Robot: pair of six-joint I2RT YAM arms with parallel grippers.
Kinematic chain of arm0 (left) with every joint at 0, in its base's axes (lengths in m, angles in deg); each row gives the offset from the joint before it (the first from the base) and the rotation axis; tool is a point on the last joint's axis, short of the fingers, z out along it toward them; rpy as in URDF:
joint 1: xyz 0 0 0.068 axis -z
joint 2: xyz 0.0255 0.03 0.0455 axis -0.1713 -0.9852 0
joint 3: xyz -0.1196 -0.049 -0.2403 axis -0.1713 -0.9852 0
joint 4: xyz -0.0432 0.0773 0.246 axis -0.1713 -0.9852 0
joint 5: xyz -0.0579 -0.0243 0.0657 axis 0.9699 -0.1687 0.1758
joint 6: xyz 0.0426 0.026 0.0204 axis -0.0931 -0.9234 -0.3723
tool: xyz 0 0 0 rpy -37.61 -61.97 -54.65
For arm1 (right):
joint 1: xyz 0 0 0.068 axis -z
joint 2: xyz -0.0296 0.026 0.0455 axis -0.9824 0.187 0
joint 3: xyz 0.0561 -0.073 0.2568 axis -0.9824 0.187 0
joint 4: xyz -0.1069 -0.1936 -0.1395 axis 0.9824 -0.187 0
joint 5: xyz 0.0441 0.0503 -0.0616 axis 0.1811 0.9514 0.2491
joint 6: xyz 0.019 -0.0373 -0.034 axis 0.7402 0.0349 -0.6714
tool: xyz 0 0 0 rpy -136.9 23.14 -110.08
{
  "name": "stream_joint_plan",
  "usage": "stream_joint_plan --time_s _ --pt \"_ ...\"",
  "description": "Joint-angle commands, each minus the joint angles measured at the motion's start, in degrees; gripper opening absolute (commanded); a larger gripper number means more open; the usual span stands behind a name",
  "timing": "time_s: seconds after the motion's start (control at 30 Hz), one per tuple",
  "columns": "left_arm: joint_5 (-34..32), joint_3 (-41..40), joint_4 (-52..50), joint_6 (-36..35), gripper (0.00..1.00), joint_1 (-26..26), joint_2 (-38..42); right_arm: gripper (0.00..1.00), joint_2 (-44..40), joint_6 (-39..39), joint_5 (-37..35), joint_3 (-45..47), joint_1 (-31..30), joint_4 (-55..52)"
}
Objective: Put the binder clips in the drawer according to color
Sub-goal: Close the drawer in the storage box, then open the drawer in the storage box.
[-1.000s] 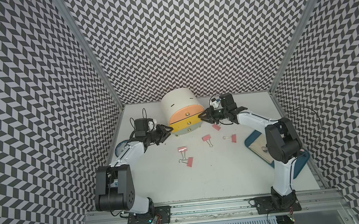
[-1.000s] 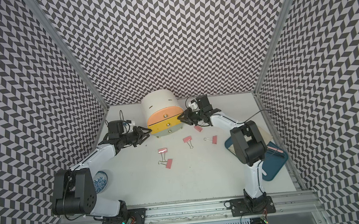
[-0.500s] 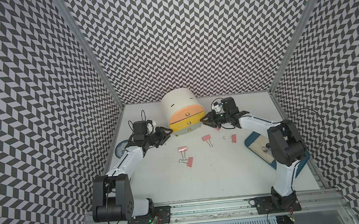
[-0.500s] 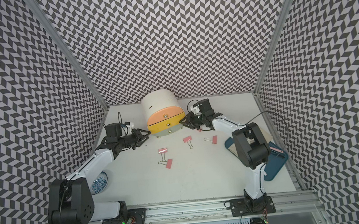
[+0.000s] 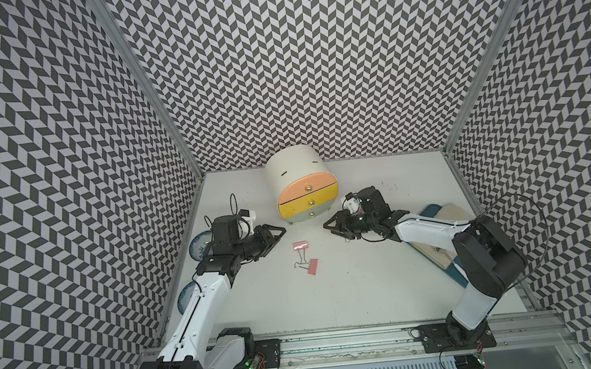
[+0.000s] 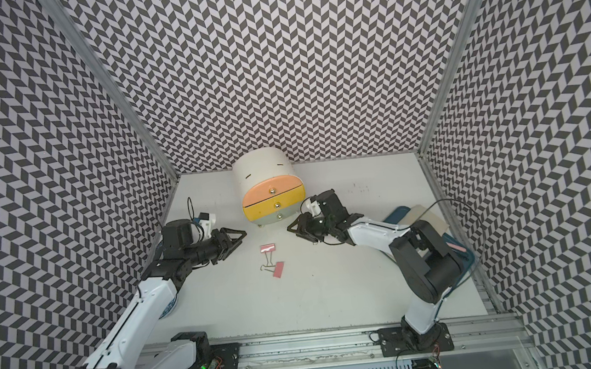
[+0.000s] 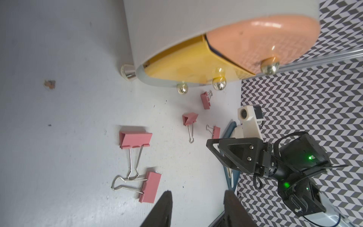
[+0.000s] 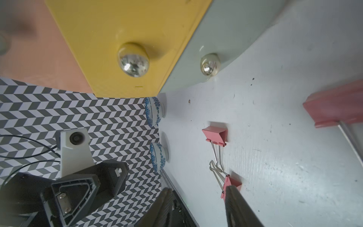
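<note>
The left gripper [image 5: 277, 236] and right gripper [image 5: 332, 229] are held spread and empty at either side of the drawer unit [image 5: 306, 195], probably so that a knob can be reached. Two pink binder clips [image 5: 300, 245] lie on the table [image 5: 371, 296] just before its front. Three further clips [image 7: 189, 119] are seen beside it, under the right arm.

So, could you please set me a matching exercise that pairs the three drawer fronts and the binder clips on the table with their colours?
Things:
1. top drawer front
2. middle drawer front
3. bottom drawer front
4. binder clips

Colours:
A. yellow
B. pink
C. pale grey-green
D. peach-orange

Pairs: 1-D, 2-A, 3-C, 4-B.
</note>
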Motion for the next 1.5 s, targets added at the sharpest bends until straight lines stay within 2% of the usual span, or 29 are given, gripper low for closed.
stream_joint_plan --time_s 0.0,0.27,0.6,0.9,1.47 --pt "-0.33 -0.54 -3.66 -0.34 0.49 1.75 3.74 0.52 -2.33 2.73 -4.70 0.96 -2.25 8.03" --pt "-3.09 6.26 -11.46 -1.29 0.54 3.14 11.25 0.54 -0.86 7.51 -10.89 2.23 -4.72 14.78" --pt "-0.53 10.80 -17.49 0.46 0.57 3.09 17.35 0.53 3.45 13.54 -15.56 4.40 -4.80 26.73" --pt "1.15 12.80 -20.06 -0.01 0.57 3.14 17.20 0.47 9.62 16.36 -15.74 3.62 -4.80 33.17" --pt "2.77 12.82 -21.19 -1.79 0.58 3.07 15.42 0.44 18.46 19.70 -16.70 0.60 -4.79 42.16"
